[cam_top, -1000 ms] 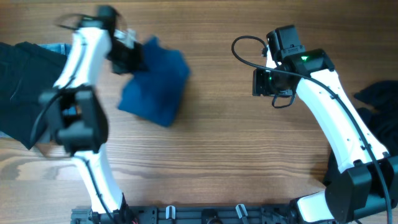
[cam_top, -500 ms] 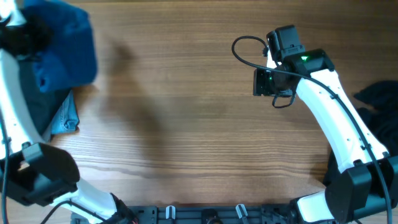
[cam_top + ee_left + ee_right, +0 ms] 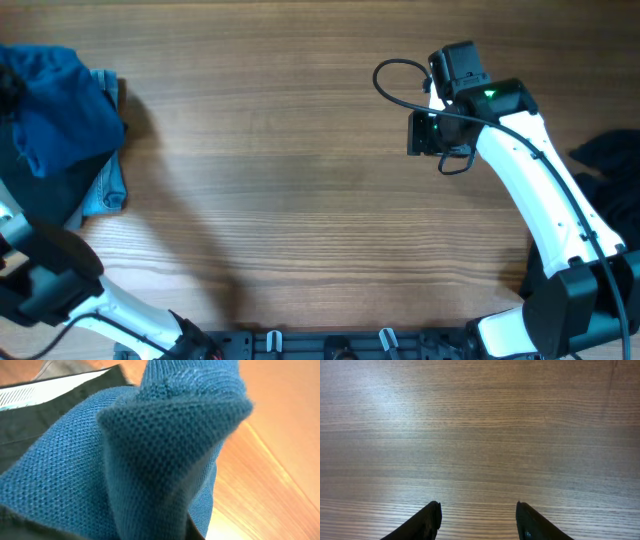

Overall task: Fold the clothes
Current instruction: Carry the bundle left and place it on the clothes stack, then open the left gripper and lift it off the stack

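Swung leftward, teal shirt now bunches against left hand, grip hidden; right hand spread open.

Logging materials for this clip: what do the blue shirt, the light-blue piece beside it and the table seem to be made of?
Blue shirt: matte knit, likely cotton piqué; tiny honeycomb stitches show.
Light-blue piece: probably denim, with a pale washed look; too small to be sure.
Table: wood or wood-look laminate; straight grain lines, slight sheen.
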